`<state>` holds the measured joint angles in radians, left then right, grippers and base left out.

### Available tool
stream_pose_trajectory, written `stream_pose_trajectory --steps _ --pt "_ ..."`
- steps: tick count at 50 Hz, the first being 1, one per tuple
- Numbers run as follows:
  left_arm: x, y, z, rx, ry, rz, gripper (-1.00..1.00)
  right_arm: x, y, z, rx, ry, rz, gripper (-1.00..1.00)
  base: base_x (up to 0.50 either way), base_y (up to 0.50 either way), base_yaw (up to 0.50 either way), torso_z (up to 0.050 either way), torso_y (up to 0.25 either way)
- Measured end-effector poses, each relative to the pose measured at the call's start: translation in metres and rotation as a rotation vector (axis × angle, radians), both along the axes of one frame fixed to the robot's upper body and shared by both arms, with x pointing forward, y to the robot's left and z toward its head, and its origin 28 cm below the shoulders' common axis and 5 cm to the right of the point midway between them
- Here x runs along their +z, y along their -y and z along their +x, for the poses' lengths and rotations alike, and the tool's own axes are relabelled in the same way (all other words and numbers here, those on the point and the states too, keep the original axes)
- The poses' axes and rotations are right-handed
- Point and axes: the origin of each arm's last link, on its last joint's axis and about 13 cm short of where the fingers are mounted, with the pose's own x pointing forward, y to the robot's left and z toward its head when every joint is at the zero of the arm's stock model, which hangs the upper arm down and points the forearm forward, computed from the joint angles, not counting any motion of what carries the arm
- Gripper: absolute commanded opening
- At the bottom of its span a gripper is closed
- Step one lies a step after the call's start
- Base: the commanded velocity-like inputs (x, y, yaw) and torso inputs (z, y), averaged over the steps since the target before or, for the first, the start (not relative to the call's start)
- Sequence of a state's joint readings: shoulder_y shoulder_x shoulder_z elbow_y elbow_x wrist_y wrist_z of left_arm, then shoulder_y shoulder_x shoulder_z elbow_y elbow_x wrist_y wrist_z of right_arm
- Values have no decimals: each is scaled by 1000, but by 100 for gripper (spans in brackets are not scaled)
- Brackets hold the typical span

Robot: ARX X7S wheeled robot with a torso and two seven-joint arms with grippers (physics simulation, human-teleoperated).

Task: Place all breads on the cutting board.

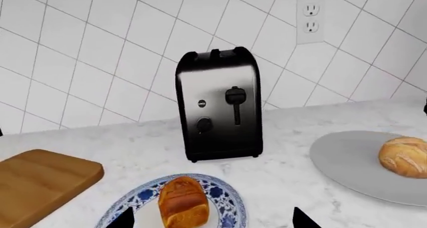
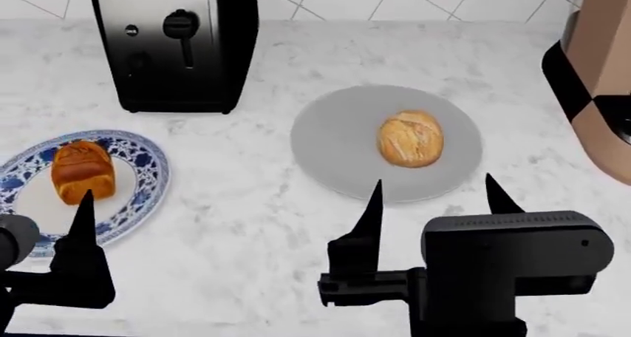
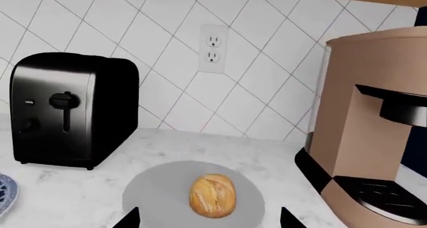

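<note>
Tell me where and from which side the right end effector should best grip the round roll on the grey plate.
Probably from straight above, fingers closing across the middle of the round roll. It sits alone near the centre of the grey plate, domed and about equally wide every way, so its widest girth is the surest hold. The open right end effector is on the roll's near side, and the coffee machine crowds the right.

Both arms reach forward low over the tabletop [image 2: 247, 226], the right claw [image 2: 434, 196] with its two dark pointed fingers spread wide apart and holding nothing, the left claw [image 1: 212, 219] likewise spread and empty, only one of its fingers [image 2: 84, 219] showing in the head view.
</note>
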<state>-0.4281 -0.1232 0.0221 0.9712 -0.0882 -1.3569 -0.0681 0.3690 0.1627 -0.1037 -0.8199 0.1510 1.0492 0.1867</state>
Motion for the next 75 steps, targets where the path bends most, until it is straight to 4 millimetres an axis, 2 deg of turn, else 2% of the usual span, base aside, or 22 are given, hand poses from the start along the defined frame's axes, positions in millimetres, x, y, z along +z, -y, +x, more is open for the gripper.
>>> stream_pose_trajectory --steps 14,28,33,37,41,54,63,75 --pt "15 2 6 -18 -26 -28 100 14 3 8 -10 -33 -9 100 447 8 0 0 0" --pt "18 1 6 -13 -41 -61 100 17 5 14 -12 -65 -8 100 476 1 0 0 1" --pt "14 -1 6 24 -58 -85 100 17 6 18 -10 -87 -5 100 0 0 0 0 0" --pt "9 -10 11 120 -134 -120 100 15 6 22 -7 -110 -4 100 0 0 0 0 0" --pt "11 -10 14 192 -175 -139 100 12 7 25 -5 -127 -3 100 0 0 0 0 0" --pt "37 -11 -3 173 -216 -163 100 6 8 33 3 -160 4 100 0 0 0 0 0" --pt "37 -15 -2 224 -328 -101 100 2 9 37 4 -171 6 100 0 0 0 0 0" --pt "34 -20 12 257 -460 -88 100 -3 10 41 1 -181 3 100 0 0 0 0 0"
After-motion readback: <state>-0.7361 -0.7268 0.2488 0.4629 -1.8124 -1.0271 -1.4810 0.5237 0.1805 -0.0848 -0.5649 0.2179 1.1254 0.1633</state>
